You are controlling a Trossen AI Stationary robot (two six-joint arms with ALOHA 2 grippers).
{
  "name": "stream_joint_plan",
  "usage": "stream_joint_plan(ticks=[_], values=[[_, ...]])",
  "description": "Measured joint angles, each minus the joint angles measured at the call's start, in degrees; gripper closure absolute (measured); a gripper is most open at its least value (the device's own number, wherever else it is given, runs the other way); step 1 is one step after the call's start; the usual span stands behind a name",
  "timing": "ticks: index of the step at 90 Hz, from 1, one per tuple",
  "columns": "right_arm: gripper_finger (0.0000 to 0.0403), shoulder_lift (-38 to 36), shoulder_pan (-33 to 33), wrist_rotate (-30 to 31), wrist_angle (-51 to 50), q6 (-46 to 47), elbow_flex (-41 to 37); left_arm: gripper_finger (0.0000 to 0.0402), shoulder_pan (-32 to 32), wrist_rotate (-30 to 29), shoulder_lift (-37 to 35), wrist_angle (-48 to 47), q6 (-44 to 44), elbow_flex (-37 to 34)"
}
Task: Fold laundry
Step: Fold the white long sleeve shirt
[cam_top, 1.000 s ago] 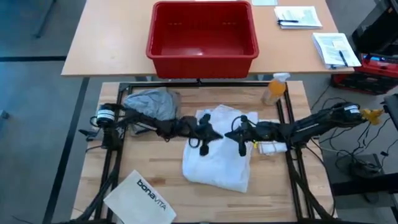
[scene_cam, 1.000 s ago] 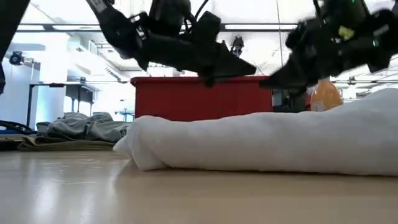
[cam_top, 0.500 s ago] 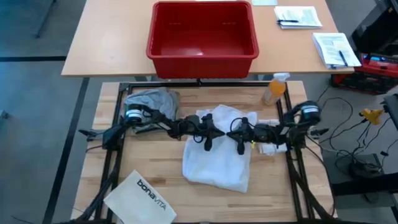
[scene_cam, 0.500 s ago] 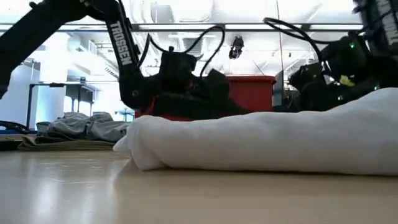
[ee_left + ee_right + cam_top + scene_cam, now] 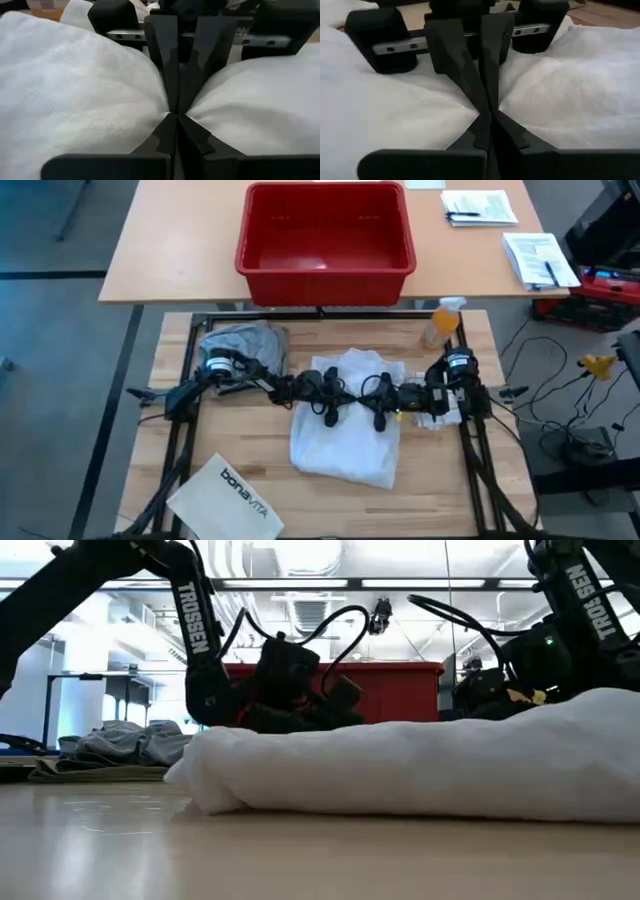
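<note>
High view first: both arms have dropped low over the white shirt [image 5: 340, 425] in the middle of the wooden table [image 5: 250, 450]. The left gripper [image 5: 330, 402] and the right gripper [image 5: 378, 405] now sit side by side on the shirt's upper half, about as far apart as a second ago. The shirt itself looks a little narrower and more bunched between them than it did then.

Left wrist view shows its fingers [image 5: 167, 85] pressed together with a ridge of white cloth pinched between the jaws, fabric billowing up on either side of them. Right wrist view shows the same: jaws closed on a pleat of the shirt [image 5: 560, 95], cloth puffing out to both sides.

Low view confirms the descent. A second ago both grippers hung well above the white bundle [image 5: 400, 765]; now they rest down behind its crest, touching it.

My reading is that both grips are just secured and the fold is about to begin, most likely by lifting or dragging the pinched edge over the rest of the shirt. The grey T-shirt [image 5: 240, 345] lies heaped on a tan piece well beyond the left jaws, untouched. The bonavita bag [image 5: 232, 492] sits near the table's front edge.
</note>
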Motion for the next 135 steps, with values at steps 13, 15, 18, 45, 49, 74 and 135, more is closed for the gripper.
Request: stream_joint_plan(ticks=[13,15,18,45,49,74,135], values=[[0.0403,-0.96,0.28,0.6,-0.01,0.89,-0.96,0.0402,0.07,-1.08,-0.05,-1.99,0.83,0.03],[0.0403,-2.26,0.31,0.69,-0.11,1.16,-1.18,0.0402,0.08,-1.12,-0.07,-2.51,0.96,0.07],[0.0403,-4.17,0.37,0.49,-0.96,0.66,-1.76,0.0402,0.1,-1.44,-0.11,-2.98,0.92,0.09],[0.0403,-17.7,-4.6,7.28,-6.97,0.43,-5.25,0.0402,0.25,-12.58,-1.6,-4.69,-4.78,-0.46],[0.0403,-18.4,-5.66,8.22,-12.0,1.01,-5.33,0.0402,0.24,-12.61,-1.64,-4.83,-4.78,-0.48],[0.0403,-17.96,-7.28,6.64,-19.04,4.03,-6.02,0.0402,0.08,-12.41,-2.52,-7.59,-4.8,-0.46],[0.0403,-37.01,-5.63,3.37,-35.61,8.16,-10.82,0.0402,0.17,-12.15,-2.93,-8.77,-2.68,-0.55]])
